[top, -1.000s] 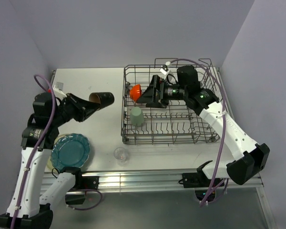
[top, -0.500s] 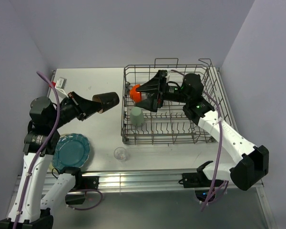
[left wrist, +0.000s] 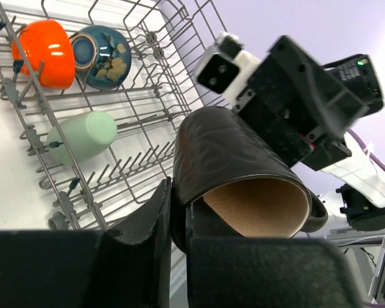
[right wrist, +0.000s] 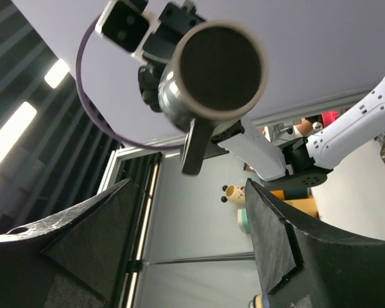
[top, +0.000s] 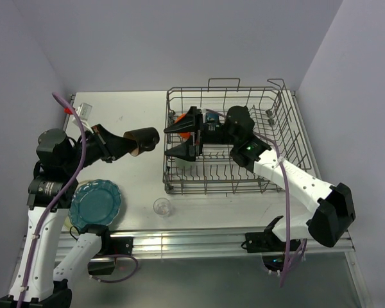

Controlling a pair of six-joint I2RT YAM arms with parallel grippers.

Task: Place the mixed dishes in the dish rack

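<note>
At the near left of the bench (top: 135,109): teal plate (top: 95,204), flat, with a sliver of cream plate (top: 66,219) showing under its left edge. Just right of it, near the bench edge, a glass (top: 162,206), upright and alone.

Further in, brown mug (top: 143,139) up off the bench, just left of the rack (top: 231,190). Pinched by the left fingers (top: 129,142) at the rim, one finger inside the mouth, the other outside on the wall. Long axis close to level, running left to right; mouth toward the left arm, base toward the rack.

Inside the rack, left end: green mug (left wrist: 83,135) among the tines on the near side; beyond it, at the far-left corner, orange bowl (left wrist: 43,43) and blue bowl (left wrist: 102,56), both on edge, side by side, orange nearer the left wall.

Over that same end, right fingers (top: 187,146) spread wide, holding nothing and pointing left at the brown mug. From the right wrist, the mug's round base head-on between the two fingers, well beyond their tips.
</note>
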